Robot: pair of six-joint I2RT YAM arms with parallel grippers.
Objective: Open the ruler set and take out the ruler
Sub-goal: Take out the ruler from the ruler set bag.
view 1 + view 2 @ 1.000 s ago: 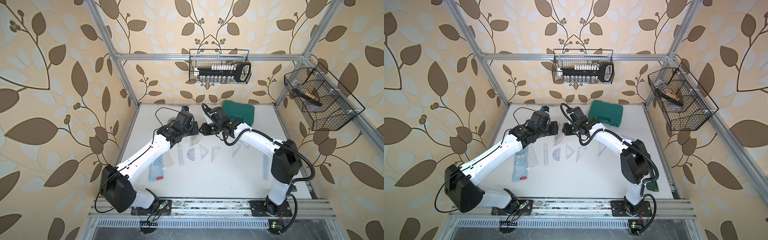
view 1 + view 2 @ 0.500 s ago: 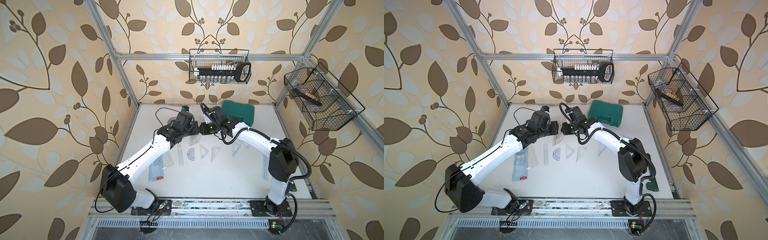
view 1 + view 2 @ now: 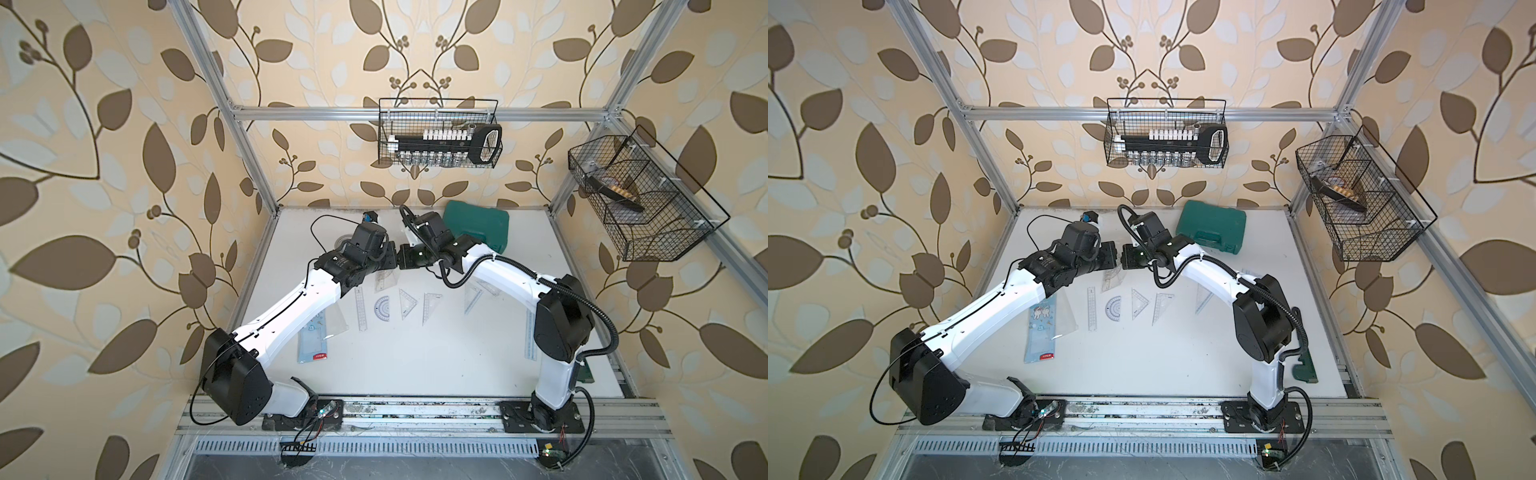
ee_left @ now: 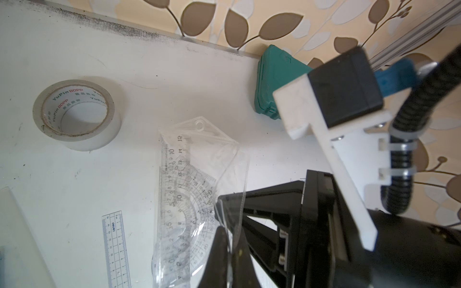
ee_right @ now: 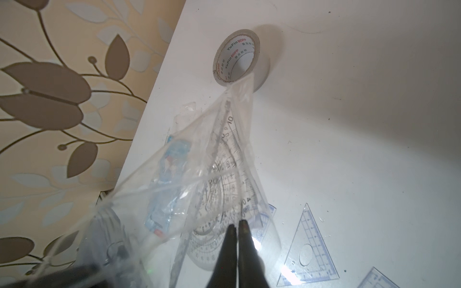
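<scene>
Newly, right end effector (image 5: 235,225) on pouch (image 5: 199,162)

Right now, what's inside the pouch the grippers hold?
Through the clear pouch: a straight ruler and a protractor, overlapping. Anything beneath them can't be made out.

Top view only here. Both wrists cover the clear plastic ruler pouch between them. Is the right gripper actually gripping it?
Observer: Yes. In the right wrist view the right gripper is shut on the film of the clear plastic ruler pouch.
Operator: Left one?
Observer: Same. The left wrist view shows the left gripper pinched shut on the pouch's film, close beside the right gripper's tips.
Operator: Ruler out?
Observer: No. The transparent straight ruler lies inside the pouch, overlapping a clear half-round protractor.
</scene>
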